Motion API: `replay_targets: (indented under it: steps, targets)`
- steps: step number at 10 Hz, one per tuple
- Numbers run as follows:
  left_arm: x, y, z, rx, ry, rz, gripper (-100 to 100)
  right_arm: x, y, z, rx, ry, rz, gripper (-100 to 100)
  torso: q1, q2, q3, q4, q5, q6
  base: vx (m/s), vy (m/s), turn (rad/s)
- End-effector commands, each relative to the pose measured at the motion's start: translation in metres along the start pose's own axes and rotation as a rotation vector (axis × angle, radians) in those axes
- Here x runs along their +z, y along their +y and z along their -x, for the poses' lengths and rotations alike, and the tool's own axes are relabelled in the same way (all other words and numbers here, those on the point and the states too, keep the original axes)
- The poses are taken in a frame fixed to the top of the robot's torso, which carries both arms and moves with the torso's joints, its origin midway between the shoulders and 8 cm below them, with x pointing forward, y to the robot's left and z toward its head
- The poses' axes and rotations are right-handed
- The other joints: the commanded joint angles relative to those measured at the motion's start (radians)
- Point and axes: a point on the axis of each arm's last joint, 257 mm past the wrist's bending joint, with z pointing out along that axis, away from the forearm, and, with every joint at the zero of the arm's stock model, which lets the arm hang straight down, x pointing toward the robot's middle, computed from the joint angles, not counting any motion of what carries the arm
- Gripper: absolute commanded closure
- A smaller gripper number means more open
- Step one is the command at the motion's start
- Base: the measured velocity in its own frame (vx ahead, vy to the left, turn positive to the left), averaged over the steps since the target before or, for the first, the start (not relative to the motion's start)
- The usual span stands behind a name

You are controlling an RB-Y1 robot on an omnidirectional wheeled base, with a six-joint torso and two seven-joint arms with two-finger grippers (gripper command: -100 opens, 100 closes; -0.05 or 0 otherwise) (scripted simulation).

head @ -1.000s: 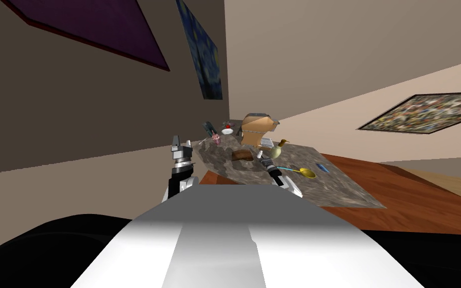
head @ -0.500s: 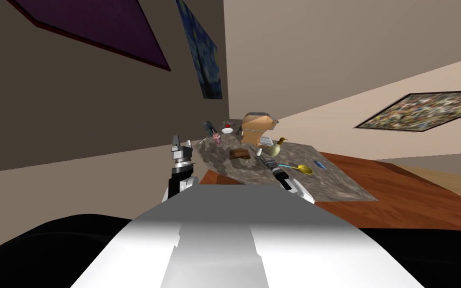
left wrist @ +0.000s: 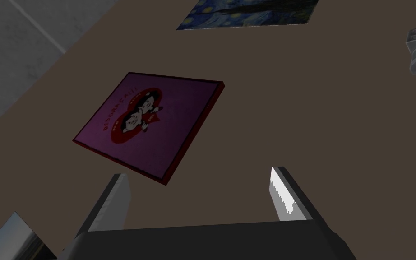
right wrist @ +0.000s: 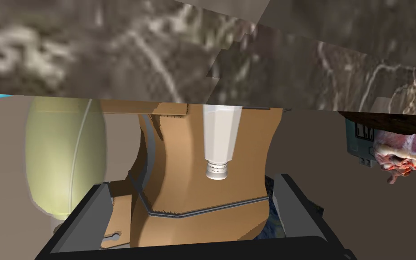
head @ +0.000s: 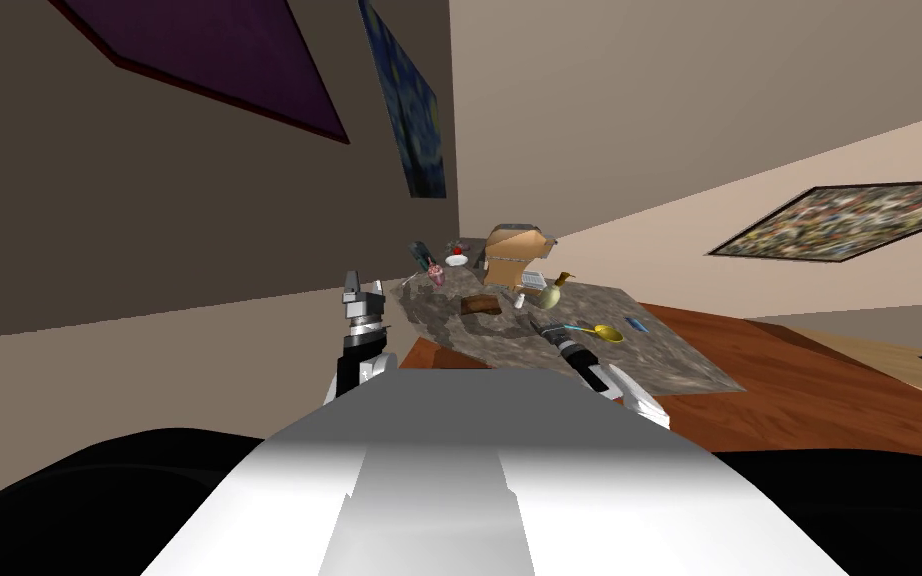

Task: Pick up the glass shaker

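The shaker (right wrist: pixel 221 139) is a small white bottle with a ribbed grey cap, standing on the marbled table top (head: pixel 669 365). In the right wrist view it lies ahead of my right gripper (right wrist: pixel 194 183), in line with the gap and not touching the fingers, which stand open and empty. From the head the shaker (head: pixel 519 298) is a white speck just beyond the right gripper (head: pixel 539 325). My left gripper (head: pixel 354 290) is raised beside the dark wall, off the table's left edge. Its fingers (left wrist: pixel 119 189) are open with nothing between them.
A tan cardboard box (head: pixel 511 255) stands right behind the shaker, with an olive vase (head: pixel 552 293) beside it. A brown block (head: pixel 481 305), a yellow spoon (head: pixel 607 334), a pink lump (head: pixel 435 272) and a white bowl (head: pixel 457 260) also lie on the table.
My right arm has drawn back toward me and a little to the right, away from the shaker. The head view has shifted slightly. The left arm has not moved.
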Motion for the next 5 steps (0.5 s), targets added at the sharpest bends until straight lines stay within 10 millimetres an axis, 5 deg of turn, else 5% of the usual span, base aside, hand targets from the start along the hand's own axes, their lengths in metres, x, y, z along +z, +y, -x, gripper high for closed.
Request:
replay_targets:
  steps: [1, 5]
  targets:
    - [0.0, 0.0, 0.0, 0.0, 0.0, 0.0, 0, -0.01, -0.01, -0.002, -0.009, 0.028, 0.007, -100, 0.0, 0.0, 0.0, 0.0, 0.0, 0.0, -0.06, 0.038, 0.014]
    - [0.0, 0.0, 0.0, 0.0, 0.0, 0.0, 0, -0.036, -0.034, -0.01, -0.025, 0.107, 0.019, -100, 0.0, -0.001, -0.001, 0.0, 0.0, 0.0, -0.048, 0.042, 0.035]
